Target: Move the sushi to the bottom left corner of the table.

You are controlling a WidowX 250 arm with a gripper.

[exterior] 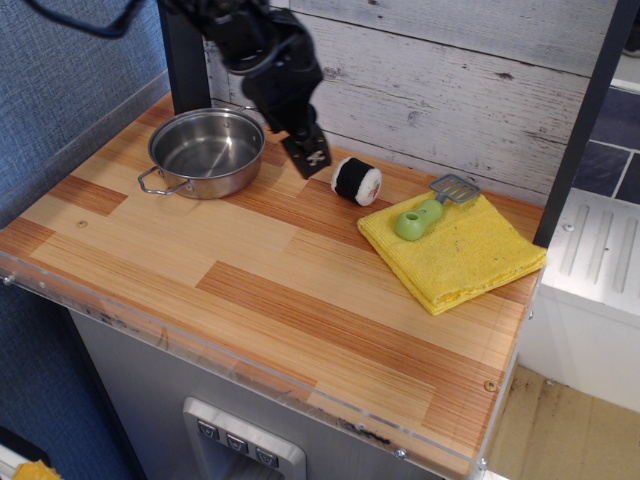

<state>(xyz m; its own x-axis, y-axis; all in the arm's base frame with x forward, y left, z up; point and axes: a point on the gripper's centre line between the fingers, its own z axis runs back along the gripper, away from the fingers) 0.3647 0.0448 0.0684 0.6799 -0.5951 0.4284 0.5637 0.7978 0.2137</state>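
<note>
While the wood-plank tabletop (250,290) runs to a clear plastic front edge, its whole front half and near left corner lie bare, and a plank wall closes the back. At the right rear a folded yellow cloth (460,255) reaches the right edge, with a green-handled spatula (425,212) lying on it. A steel pot (205,152) stands at the left rear. Between pot and cloth hangs the black arm, its fingers (311,158) just left of the sushi (357,181), which rests on its side near the cloth's corner. They hold nothing; how far apart they stand cannot be told.
</note>
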